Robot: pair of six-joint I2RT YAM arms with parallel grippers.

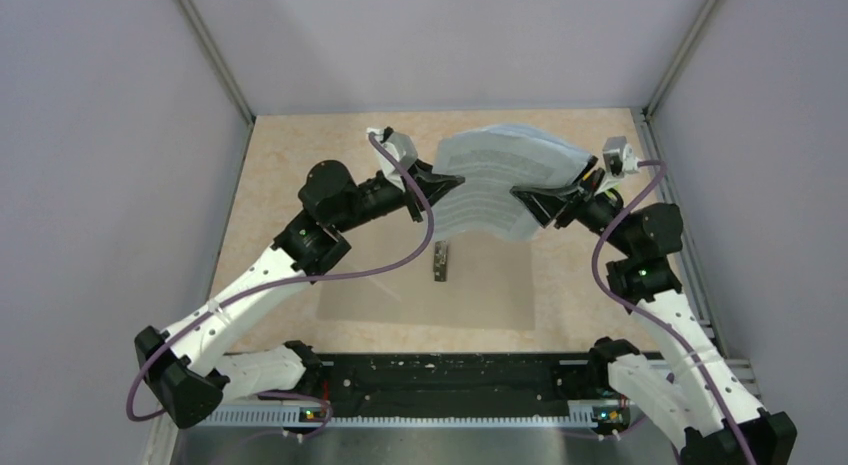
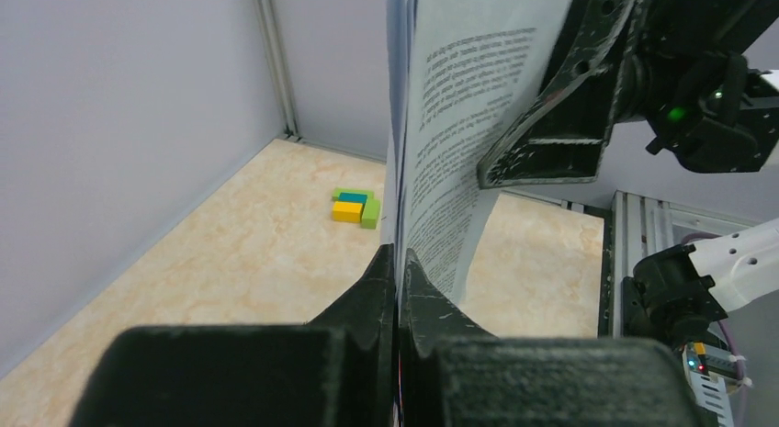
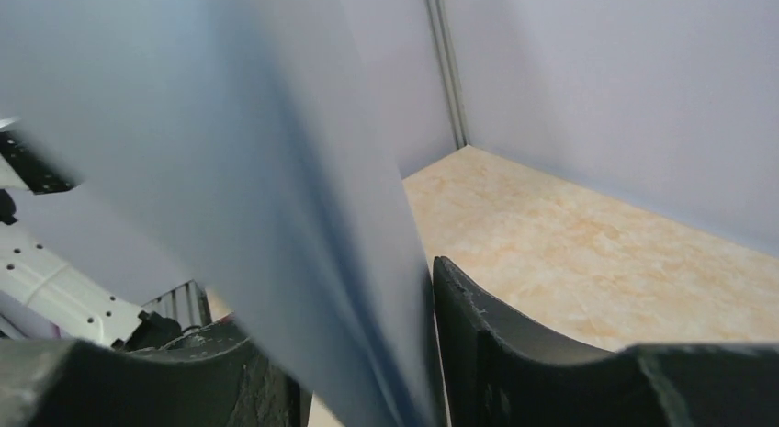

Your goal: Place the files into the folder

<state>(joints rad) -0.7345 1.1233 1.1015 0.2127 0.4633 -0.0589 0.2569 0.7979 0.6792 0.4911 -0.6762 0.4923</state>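
the files (image 1: 505, 180) hang bowed in the air above the 12 o'clock part of the worktop (image 1: 290, 175). the left gripper (image 1: 458, 181) is clamped tight on their 9 o'clock edge, its fingers (image 2: 381, 289) pinching the printed sheets. the right gripper (image 1: 518, 194) straddles the 3 o'clock edge; the sheets hang loose between its open jaws. the folder (image 1: 480, 295) lies flat on the worktop at 6 o'clock of the files, a metal clip (image 1: 440, 262) on it. a yellow, blue and green block cluster (image 2: 355, 207) sits on the worktop.
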